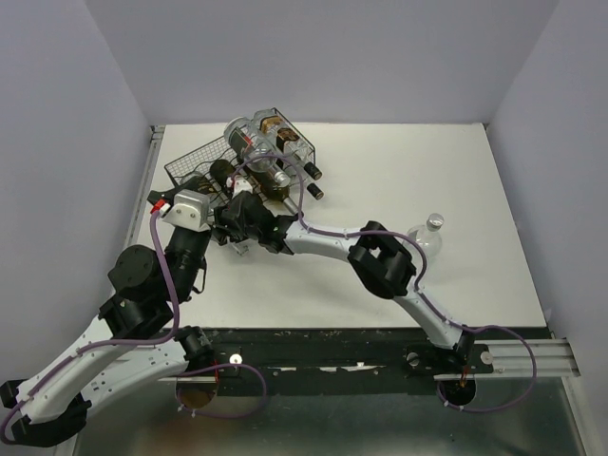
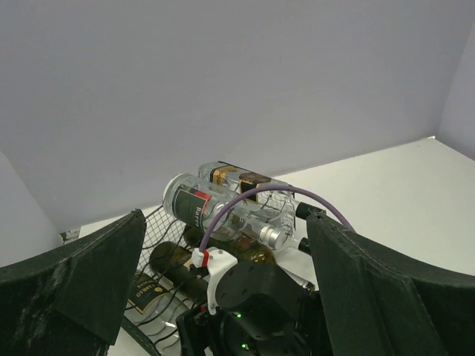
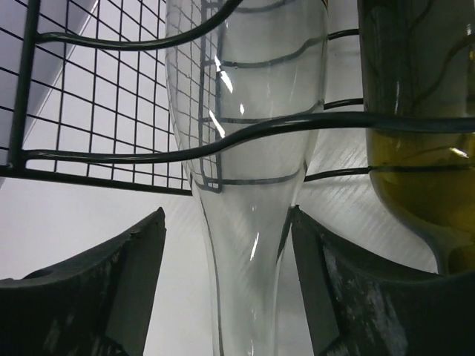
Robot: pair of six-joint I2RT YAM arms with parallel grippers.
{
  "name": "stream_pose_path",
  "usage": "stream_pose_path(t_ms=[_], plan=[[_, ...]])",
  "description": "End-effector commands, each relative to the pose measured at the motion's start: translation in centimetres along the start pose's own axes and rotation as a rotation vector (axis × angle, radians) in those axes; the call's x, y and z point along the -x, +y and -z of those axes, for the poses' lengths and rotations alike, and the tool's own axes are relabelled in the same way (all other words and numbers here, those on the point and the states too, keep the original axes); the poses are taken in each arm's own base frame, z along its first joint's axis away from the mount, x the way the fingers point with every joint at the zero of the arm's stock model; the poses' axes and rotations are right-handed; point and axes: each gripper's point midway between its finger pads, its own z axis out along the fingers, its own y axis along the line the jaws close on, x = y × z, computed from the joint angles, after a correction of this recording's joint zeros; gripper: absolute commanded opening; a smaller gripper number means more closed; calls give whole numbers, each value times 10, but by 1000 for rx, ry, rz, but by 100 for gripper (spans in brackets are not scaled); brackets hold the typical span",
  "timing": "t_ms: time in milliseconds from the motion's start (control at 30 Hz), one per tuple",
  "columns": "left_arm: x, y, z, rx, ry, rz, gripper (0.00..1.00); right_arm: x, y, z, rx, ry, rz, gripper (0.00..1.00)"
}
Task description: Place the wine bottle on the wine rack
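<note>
Overhead and wrist views of the desk [image 1: 399, 161]. The wine rack [image 1: 190, 169], a black wire frame with mesh backing and wavy cradle wires, sits at the far left of the desk and carries several bottles lying on their sides. These include a clear labelled bottle [image 2: 215, 211] on the upper tier and a dark bottle [image 2: 172, 261] below it. The right arm reaches diagonally across the desk to the near side of the rack. In its wrist view the right pincer [image 3: 226, 216] stands parted around the neck of the wine bottle [image 3: 245, 148], a clear glass one. A gap shows between the glass and the left finger [image 3: 137, 282], so the bottle is straddled, not clamped. The body of this bottle lies in a cradle of the rack, crossed by the wavy wires, just beside an olive-green bottle [image 3: 419, 141]. The left pincer [image 2: 226, 222] hangs near the rack's left end, above the right wrist, with its fingers [image 2: 82, 285] spread wide and nothing between them. Another clear bottle [image 1: 429, 233] stands on the right part of the desk, well apart from the rack and partly hidden by the right arm.
</note>
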Motion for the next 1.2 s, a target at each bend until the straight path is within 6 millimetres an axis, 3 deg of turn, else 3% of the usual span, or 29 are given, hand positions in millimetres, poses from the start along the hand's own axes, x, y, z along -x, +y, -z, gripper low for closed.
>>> stream_pose_path(t_ms=[0, 233, 367, 567, 800, 933, 1033, 1167], plan=[[12, 1, 1, -10, -21, 11, 99, 55, 25, 24, 43, -148, -39, 77], [25, 3, 2, -14, -47, 29, 99, 61, 25, 51, 30, -135, -36, 82], [39, 2, -1, -26, -97, 39, 99, 85, 24, 81, -17, -162, -29, 82], [58, -15, -5, -103, -177, 86, 99, 113, -15, 140, -221, -222, 36, 83], [55, -26, -1, -162, -186, 116, 99, 153, -102, 255, -661, -179, 187, 89], [53, -28, -1, -172, -184, 109, 99, 156, -152, 322, -773, -156, 147, 91], [48, -29, -2, -172, -171, 100, 99, 157, -188, 384, -941, -199, 143, 95], [41, -33, -8, -168, -156, 71, 99, 155, -207, 450, -1032, -249, 131, 97]])
